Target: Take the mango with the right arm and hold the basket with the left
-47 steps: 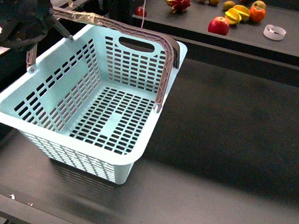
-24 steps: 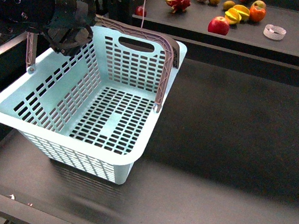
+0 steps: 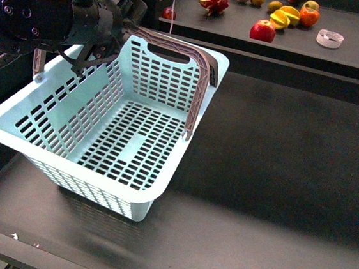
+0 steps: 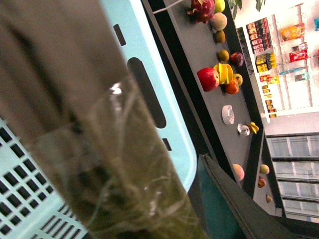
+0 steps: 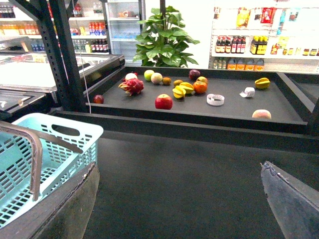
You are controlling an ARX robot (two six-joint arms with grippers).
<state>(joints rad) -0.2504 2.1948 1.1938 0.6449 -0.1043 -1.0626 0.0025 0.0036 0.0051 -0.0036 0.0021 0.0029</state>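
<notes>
The left arm (image 3: 35, 13) is bulky and matte black, built from thick cylindrical joints whose round end caps carry small silver screws (image 3: 9, 9). A black cable (image 3: 80, 67) loops beneath its wrist. The right gripper (image 5: 179, 169) has two dark grey fingers (image 5: 75, 209) with scuffed, pale edges.

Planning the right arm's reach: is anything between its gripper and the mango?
The fruit shelf's raised front edge crosses between the right gripper and the mango; an orange fruit stands before it.

My left arm (image 3: 38, 10) sits raised, its fingers hidden from me; my right gripper (image 5: 179, 209) hangs with fingers (image 5: 291, 194) spread wide.
</notes>
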